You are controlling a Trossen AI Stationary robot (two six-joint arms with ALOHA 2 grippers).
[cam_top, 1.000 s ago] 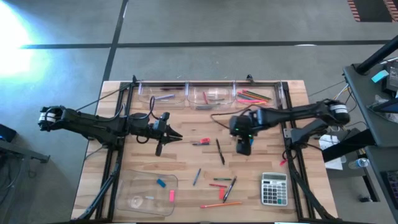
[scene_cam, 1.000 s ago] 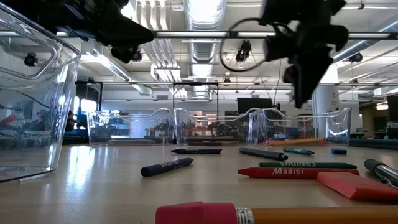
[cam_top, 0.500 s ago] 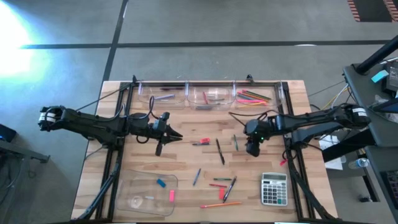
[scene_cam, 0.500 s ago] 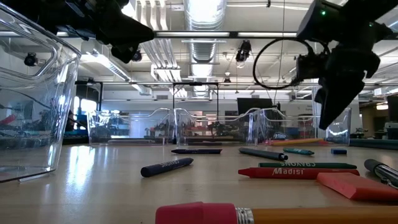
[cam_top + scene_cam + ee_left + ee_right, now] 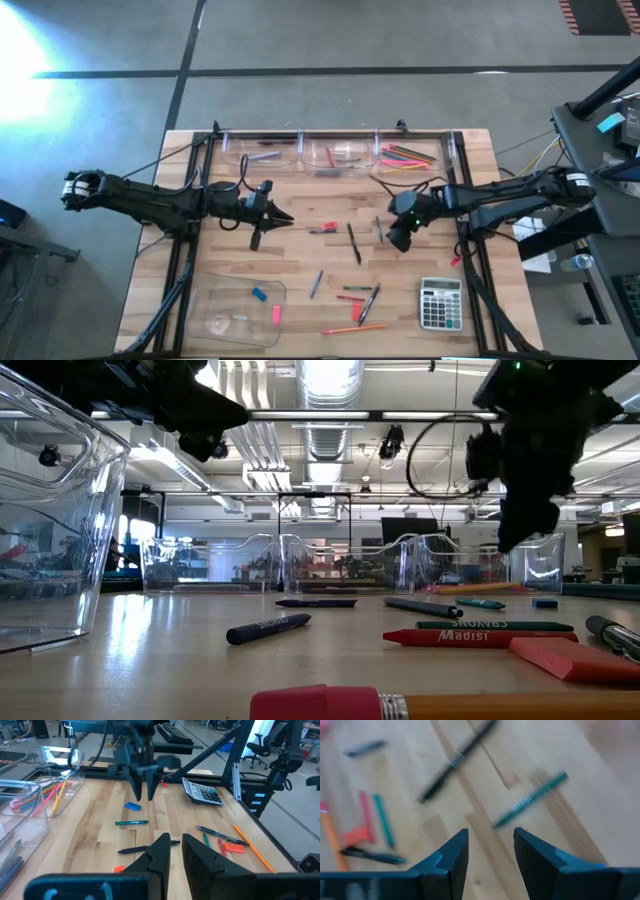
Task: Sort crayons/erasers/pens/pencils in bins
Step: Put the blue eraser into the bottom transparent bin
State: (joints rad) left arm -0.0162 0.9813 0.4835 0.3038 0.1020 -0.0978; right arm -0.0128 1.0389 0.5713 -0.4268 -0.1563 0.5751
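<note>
A: Just under the right gripper [image 5: 487,851], a green crayon [image 5: 530,799] lies slantwise on the table [image 5: 300,195], and a black pen [image 5: 456,760] crosses a little beyond it. The fingers are spread, nothing between them.

B: And that's the risk. The crayon sits ahead of the gap, off to one side, so if the arm drops straight down one finger could land on it and roll it away, I reckon.

A: Could it take the pen instead?

B: Possibly, they're near each other. A wrong pick means the wrong bin [image 5: 408,153], and those three tubs sit well beyond the gripper at the table's far edge.

A: The left gripper [image 5: 254,241]?

B: Waiting over bare wood on its own side, fingers pressed close together, holding nothing. From its wrist you see a narrow slit between them.

A: More loose sticks lie nearer the calculator [image 5: 439,303] too, so a sweep sideways might scatter those
</note>
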